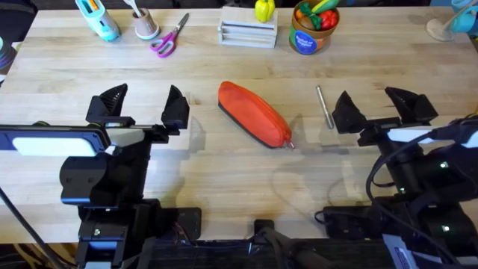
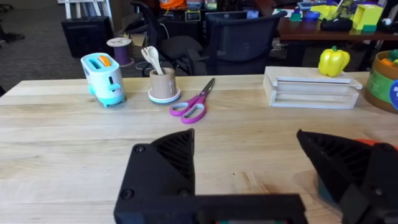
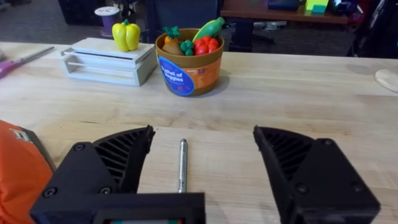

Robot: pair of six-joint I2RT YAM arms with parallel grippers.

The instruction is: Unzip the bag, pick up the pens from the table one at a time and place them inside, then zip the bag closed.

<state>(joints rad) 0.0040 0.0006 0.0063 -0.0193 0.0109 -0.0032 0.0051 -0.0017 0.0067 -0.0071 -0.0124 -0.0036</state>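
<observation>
So the table is the big pale butcher-block top, jointed planks running the whole width, and past its far edge my wrist cams catch an office-type room with dark chairs and a desk full of clutter.

The bag sits mid-table between my two arms, lying diagonally: long oval orange-red pouch, dark zip edging along the near side, tiny zip pull at its right tip. It looks closed from above. Its orange edge creeps into the corner of my right wrist view too.

My left gripper is spread wide with nothing in it, parked just left of the bag. My right gripper is the same deal, fingers wide apart and empty, and the pen, thin silvery grey, lies just off its left finger, between it and the bag.

Along the far edge: a white slatted rack with a yellow toy pepper on top, a tub stuffed with toy veggies, a little blue toaster, a small cup with utensils in it, and pink scissors.
</observation>
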